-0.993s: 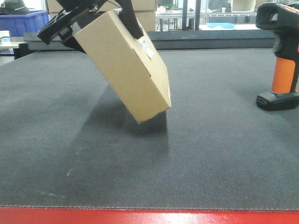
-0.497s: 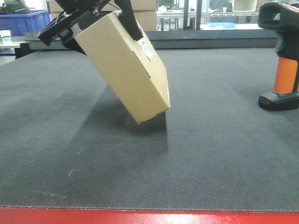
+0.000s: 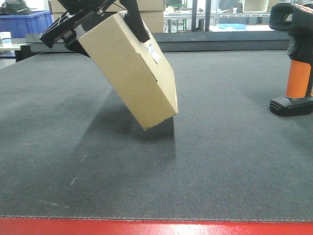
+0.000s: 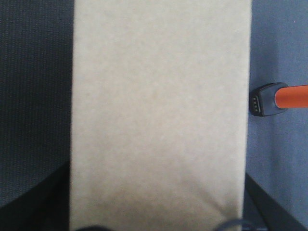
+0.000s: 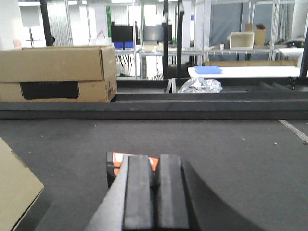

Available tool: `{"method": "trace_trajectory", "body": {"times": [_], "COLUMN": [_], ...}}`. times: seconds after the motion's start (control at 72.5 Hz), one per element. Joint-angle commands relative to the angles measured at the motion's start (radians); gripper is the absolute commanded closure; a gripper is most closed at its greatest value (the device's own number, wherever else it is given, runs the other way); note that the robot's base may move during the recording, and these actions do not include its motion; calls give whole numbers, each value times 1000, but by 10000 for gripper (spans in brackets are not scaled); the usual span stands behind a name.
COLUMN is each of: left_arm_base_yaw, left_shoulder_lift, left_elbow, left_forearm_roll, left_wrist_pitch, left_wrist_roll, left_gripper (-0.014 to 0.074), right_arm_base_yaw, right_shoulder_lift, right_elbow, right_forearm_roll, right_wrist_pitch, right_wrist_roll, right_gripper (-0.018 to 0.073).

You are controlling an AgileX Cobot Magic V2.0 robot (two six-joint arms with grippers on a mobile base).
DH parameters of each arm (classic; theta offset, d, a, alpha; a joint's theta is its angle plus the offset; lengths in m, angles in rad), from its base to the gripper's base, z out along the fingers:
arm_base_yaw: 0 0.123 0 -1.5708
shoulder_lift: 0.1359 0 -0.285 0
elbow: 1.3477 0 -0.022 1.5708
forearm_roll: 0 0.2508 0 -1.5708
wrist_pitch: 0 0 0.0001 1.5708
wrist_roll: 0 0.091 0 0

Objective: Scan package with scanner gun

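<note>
The package [image 3: 129, 68], a tan box with a small white label [image 3: 154, 51], hangs tilted above the dark mat with its low corner just off the surface. My left gripper [image 3: 105, 34] is shut on its upper end, one black finger on each side. The box fills the left wrist view [image 4: 159, 110], and its corner shows at the right wrist view's left edge [image 5: 14, 192]. The scanner gun [image 3: 296, 63], with black head and orange handle, stands upright at the far right, head pointing left. My right gripper [image 5: 154, 161] is shut on nothing, with an orange and black part [image 5: 120, 163] showing past the fingertips.
A black rail [image 3: 220, 41] borders the far side of the mat [image 3: 195, 161], and a red strip [image 3: 156, 227] runs along the near edge. Behind the rail sit a large cardboard box with a dark cutout [image 5: 57, 72], a blue crate [image 3: 27, 22] and shelving.
The package has held still. The scanner gun drifted slightly right, then back left.
</note>
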Motion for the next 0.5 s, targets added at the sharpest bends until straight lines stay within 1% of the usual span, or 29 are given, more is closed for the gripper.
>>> {"method": "trace_trajectory", "body": {"times": [0.0,0.083,0.193,0.29,0.414,0.483], "left_arm_base_yaw": [-6,-6,-6,-6,-6,-6], "left_shoulder_lift": [-8,-8,-8,-8,-8,-8], "left_elbow": [-4,-4,-4,-4,-4,-4], "left_forearm_roll": [-6,-6,-6,-4,7,9], "left_wrist_pitch": [-9,-8,-8,-8,-8,-8], "left_wrist_roll": [-1,1,1,2,2,2], "left_gripper": [707,707,707,707,707,707], "right_arm_base_yaw": [-5,-5,-5,-5,-5,-5], "right_shoulder_lift": [71,117,149,183,282,351], "right_elbow": [-44,-49,-49,-49,-49,-49], "right_forearm_roll": [-1,-1,-1,-1,29,36], "right_wrist_pitch": [-73,-198,-243,-221,-165,-157], "right_wrist_roll": [-7,-7,-7,-7,-7,-7], "right_gripper": [727,727,727,727,723,722]}}
